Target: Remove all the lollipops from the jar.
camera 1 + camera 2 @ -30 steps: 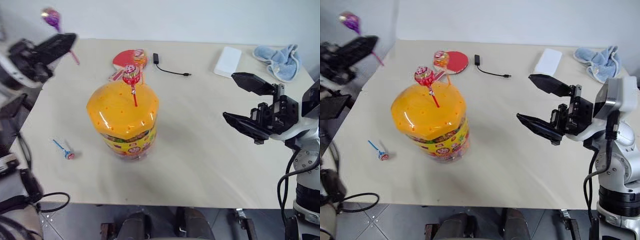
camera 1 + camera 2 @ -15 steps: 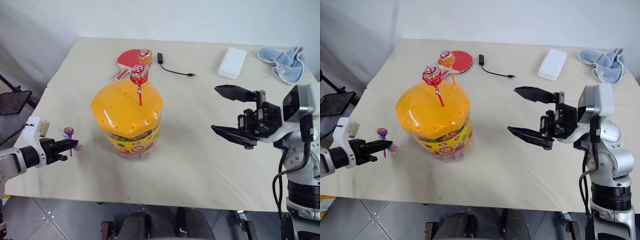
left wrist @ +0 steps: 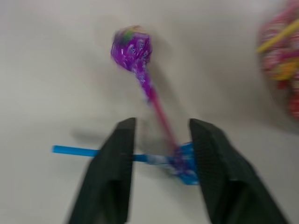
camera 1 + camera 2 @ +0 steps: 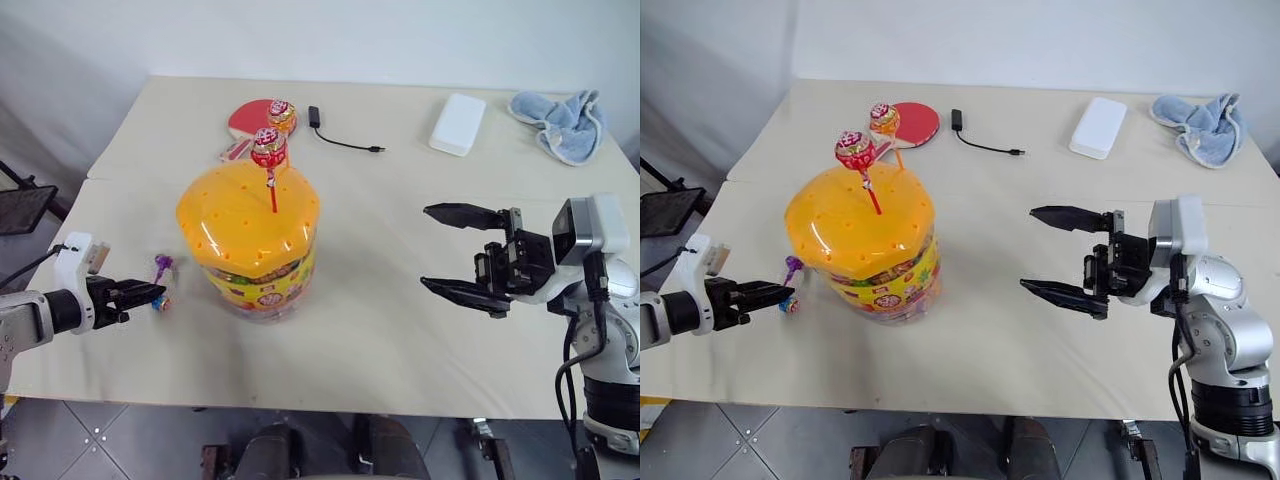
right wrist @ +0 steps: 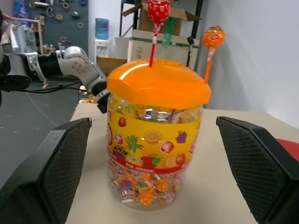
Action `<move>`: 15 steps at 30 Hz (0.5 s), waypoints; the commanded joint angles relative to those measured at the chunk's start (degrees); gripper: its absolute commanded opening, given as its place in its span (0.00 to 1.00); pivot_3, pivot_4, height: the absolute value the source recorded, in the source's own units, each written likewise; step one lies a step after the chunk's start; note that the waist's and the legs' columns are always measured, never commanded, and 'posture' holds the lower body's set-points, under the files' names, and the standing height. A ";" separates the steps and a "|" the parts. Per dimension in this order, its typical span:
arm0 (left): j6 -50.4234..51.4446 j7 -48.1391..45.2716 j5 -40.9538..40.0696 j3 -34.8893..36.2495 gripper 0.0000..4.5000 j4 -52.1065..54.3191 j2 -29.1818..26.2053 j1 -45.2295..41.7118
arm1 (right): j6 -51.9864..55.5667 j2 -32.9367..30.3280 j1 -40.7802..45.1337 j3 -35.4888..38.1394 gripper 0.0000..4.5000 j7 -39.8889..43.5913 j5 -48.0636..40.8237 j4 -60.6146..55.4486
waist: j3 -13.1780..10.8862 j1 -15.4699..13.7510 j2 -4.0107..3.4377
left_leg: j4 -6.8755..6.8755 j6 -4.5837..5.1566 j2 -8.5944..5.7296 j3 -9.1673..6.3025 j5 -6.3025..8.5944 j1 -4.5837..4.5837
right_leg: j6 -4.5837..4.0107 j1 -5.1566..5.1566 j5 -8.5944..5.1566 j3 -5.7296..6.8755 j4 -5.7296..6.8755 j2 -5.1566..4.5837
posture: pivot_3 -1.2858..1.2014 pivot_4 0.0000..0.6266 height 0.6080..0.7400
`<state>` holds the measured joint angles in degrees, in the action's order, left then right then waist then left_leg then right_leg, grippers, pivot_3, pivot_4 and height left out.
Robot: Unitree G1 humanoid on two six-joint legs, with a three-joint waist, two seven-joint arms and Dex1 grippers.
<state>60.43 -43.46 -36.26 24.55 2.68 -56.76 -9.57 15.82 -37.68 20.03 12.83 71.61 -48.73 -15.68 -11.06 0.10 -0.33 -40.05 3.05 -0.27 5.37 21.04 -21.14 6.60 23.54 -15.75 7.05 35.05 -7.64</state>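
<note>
Jar (image 4: 250, 235) on the bench (image 4: 400, 330) toward its left edge, red lollipop (image 4: 267, 150) and orange lollipop (image 4: 281, 113) standing in its lid, purple lollipop (image 3: 132, 45) tilted beside blue-stick lollipop (image 3: 180, 161) near the left edge, left gripper (image 3: 161, 140) jaws parted astride them, right gripper (image 4: 452, 250) jaws wide, apart from jar

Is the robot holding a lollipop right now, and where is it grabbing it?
No. The left gripper is open; the purple lollipop stands loose between its fingers. The right gripper is open and empty.
</note>
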 commanded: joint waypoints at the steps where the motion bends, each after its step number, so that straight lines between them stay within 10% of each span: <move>1: -11.94 -14.12 -1.02 6.87 0.70 -1.59 -4.24 2.28 | 4.89 -0.50 3.30 0.41 1.00 -3.94 -4.72 -3.63 | -0.01 0.31 -0.01 | 0.00 0.00 0.01 0.01 0.00 -0.03 | -0.01 0.03 -0.01 0.00 0.00 0.00 | 0.52 0.24 1.00; 8: -39.73 -31.69 -1.74 16.65 0.75 -10.48 0.95 1.58 | 12.64 6.43 14.50 -9.58 1.00 -12.37 -5.25 -5.85 | -0.03 1.36 -0.09 | 0.02 -0.17 0.14 0.07 0.05 -0.01 | -0.22 0.13 -0.12 0.11 0.07 0.01 | 0.52 0.24 1.00; 12: -33.85 -29.96 -7.52 19.30 0.75 -10.04 1.14 0.00 | 14.25 12.24 21.60 -17.88 1.00 -17.66 2.22 -2.75 | -0.01 1.54 -0.04 | -0.02 -0.14 0.09 0.11 0.03 -0.07 | -0.22 0.19 -0.12 0.50 0.24 0.08 | 0.52 0.24 1.00; 15: -32.86 -30.01 -9.54 21.18 0.93 -6.56 2.04 2.57 | 15.14 17.46 27.71 -20.66 1.00 -20.59 4.55 0.93 | 0.00 1.65 -0.02 | -0.04 -0.12 0.06 0.08 0.03 -0.07 | -0.22 0.23 -0.12 0.48 0.34 0.03 | 0.52 0.24 1.00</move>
<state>26.93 -73.25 -43.44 43.26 -6.58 -54.76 -8.00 30.86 -21.28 45.47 -7.52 52.63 -45.07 -14.86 -11.06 1.75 -0.36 -40.09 2.93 -0.22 5.44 21.06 -21.18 6.38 23.78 -15.88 7.50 35.45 -7.63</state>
